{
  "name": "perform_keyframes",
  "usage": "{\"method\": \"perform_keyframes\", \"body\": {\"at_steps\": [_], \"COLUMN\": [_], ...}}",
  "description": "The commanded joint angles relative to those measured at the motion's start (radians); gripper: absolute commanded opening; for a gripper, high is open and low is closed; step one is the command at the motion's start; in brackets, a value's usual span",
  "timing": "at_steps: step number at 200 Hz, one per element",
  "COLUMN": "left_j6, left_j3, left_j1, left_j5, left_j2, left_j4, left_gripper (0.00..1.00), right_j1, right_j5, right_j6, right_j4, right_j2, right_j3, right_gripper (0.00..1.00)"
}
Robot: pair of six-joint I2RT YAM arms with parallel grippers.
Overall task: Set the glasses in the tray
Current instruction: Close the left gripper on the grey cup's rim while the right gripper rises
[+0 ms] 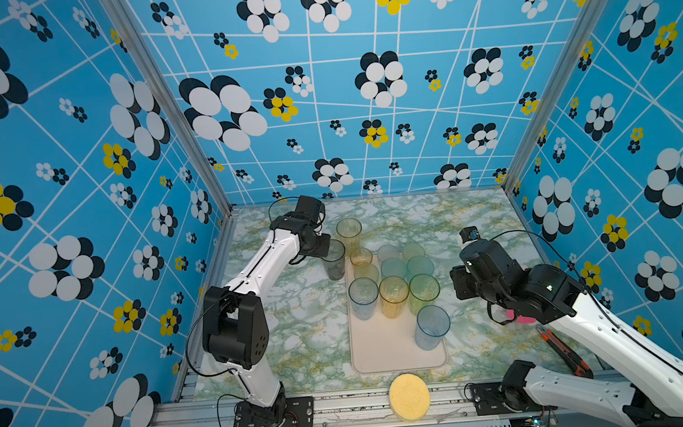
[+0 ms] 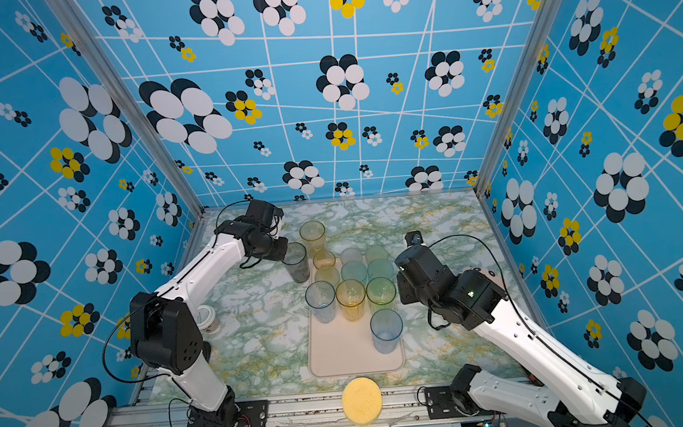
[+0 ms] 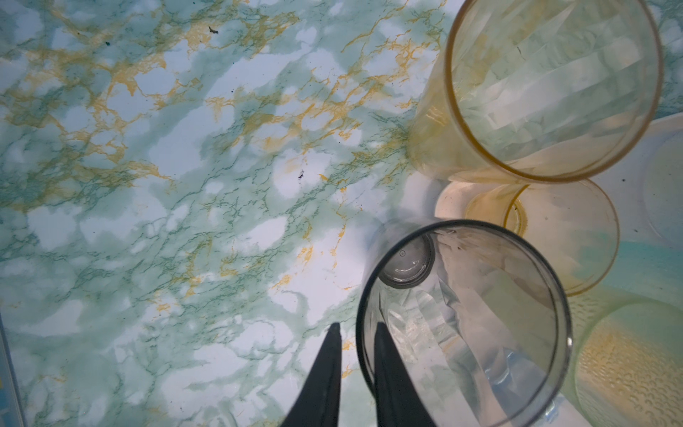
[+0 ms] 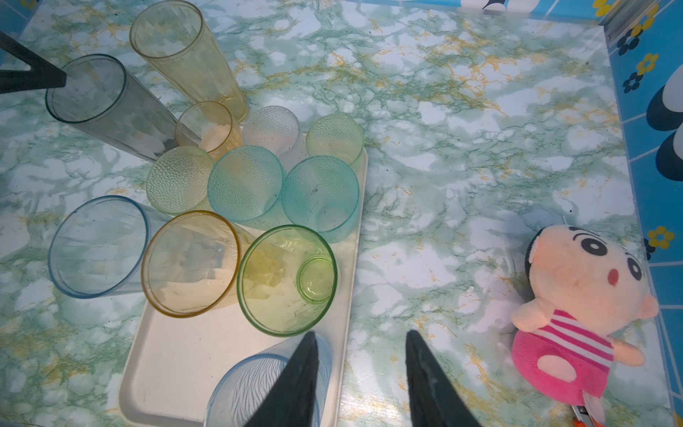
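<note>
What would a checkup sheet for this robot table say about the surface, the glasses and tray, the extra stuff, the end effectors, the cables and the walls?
Surface: green-and-gold marbled table, a few dark specks.
Job's things: most glasses stand on the tray; tall amber glass and smoky grey glass stand beside it.
Clutter: yellow sponge, plush toy, orange knife, paper cup.
Grippers: left end effector straddles the smoky grey glass's rim, grip unclear; right end effector open, holding nothing.
Cables: black cables loop off both arms.
Surroundings: blue flowered walls, metal rail in front.
</note>
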Motion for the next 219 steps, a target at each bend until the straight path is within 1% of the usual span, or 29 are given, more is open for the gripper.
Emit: {"method": "perform_keyframes", "body": {"at_steps": [1, 56, 90, 163, 219], "left_j6": [0.018, 0.023, 0.023, 0.031, 0.037], "left_j3": [0.033, 0.045, 0.047, 0.064, 0.073], "left_j1": [-0.005, -0.005, -0.007, -0.008, -0.009], "left_j5": [-0.012, -0.016, -0.018, -0.022, -0.020], "left_j2": [0.028, 0.040, 0.041, 0.060, 0.067], "left_j4": [-0.015, -0.024, -0.022, -0.036, -0.046], "left_gripper": [0.18, 0.17, 0.14, 0.13, 0.09], "right_j1": [-0.008, -0.017, -0.020, -0.031, -0.039], "right_j5": [-0.009, -0.016, -0.022, -0.035, -0.041], "right_j6": [-0.012, -0.017, -0.017, -0.018, -0.018], "right_j4": [0.024, 0.030, 0.039, 0.051, 0.054], "right_j2": [0.002, 0.005, 0.005, 0.003, -0.004], "right_j3": [-0.001, -0.008, -0.018, -0.034, -0.043], "right_gripper": [0.42, 0.42, 0.42, 0.42, 0.42]}}
